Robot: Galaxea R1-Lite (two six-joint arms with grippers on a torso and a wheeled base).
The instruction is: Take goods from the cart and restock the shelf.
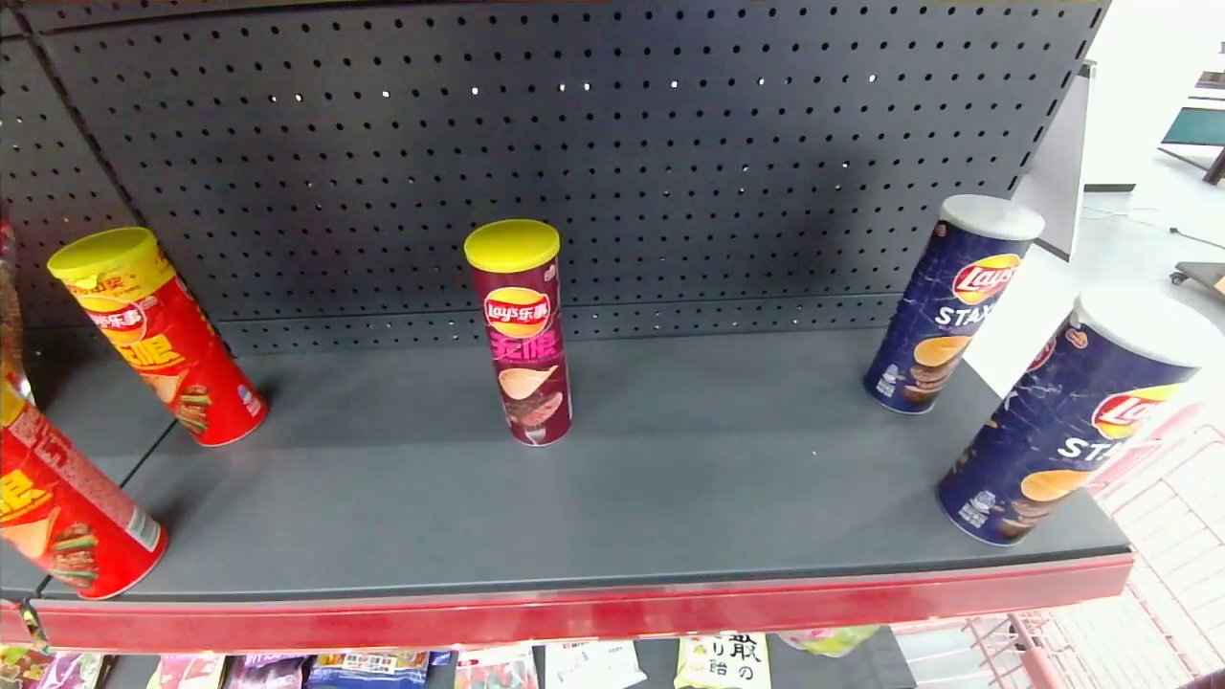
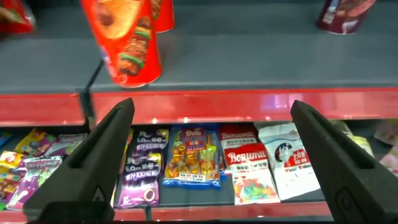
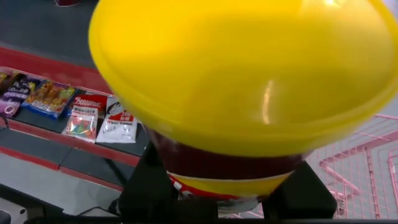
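Observation:
My right gripper is shut on a chip can with a yellow lid and a dark red body, held above the pink cart. The grey shelf board carries two red cans on the left, a maroon can in the middle and two blue cans on the right. My left gripper hangs open in front of the shelf's red front edge, holding nothing, with a red can just beyond it.
Bare board lies between the maroon can and the blue cans, and between the maroon can and the red ones. A lower shelf holds several snack bags. The pink cart stands at the shelf's right end. A pegboard back wall closes the shelf.

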